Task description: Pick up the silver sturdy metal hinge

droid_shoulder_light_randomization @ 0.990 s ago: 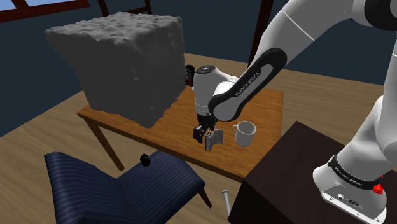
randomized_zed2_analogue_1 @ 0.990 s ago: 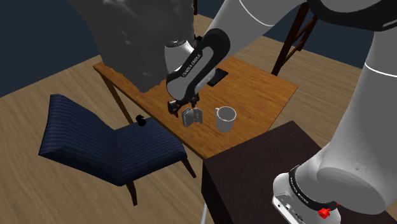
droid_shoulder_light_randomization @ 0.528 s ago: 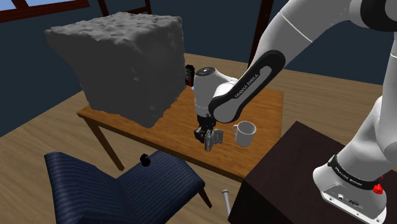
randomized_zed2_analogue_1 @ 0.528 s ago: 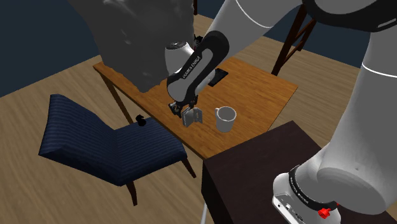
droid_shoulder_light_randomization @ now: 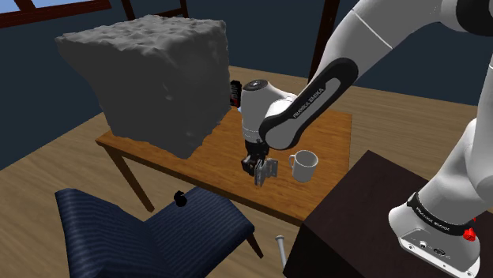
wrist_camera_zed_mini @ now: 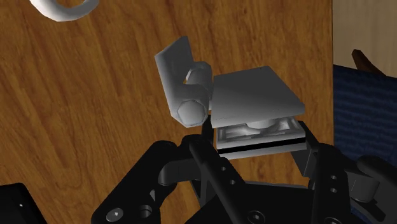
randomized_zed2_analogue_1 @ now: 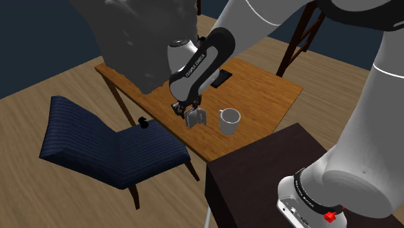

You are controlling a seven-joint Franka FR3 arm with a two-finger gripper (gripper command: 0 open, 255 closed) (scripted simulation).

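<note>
Claw point(wrist_camera_zed_mini: 257, 137) is clamped on one flat leaf of the hinge point(wrist_camera_zed_mini: 248, 95). Looks stiff, probably hefty and slick, so that plate beats the knuckle.

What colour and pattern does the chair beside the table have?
The chair is dark blue with fine stripes, clearest in the second exterior view.
</note>
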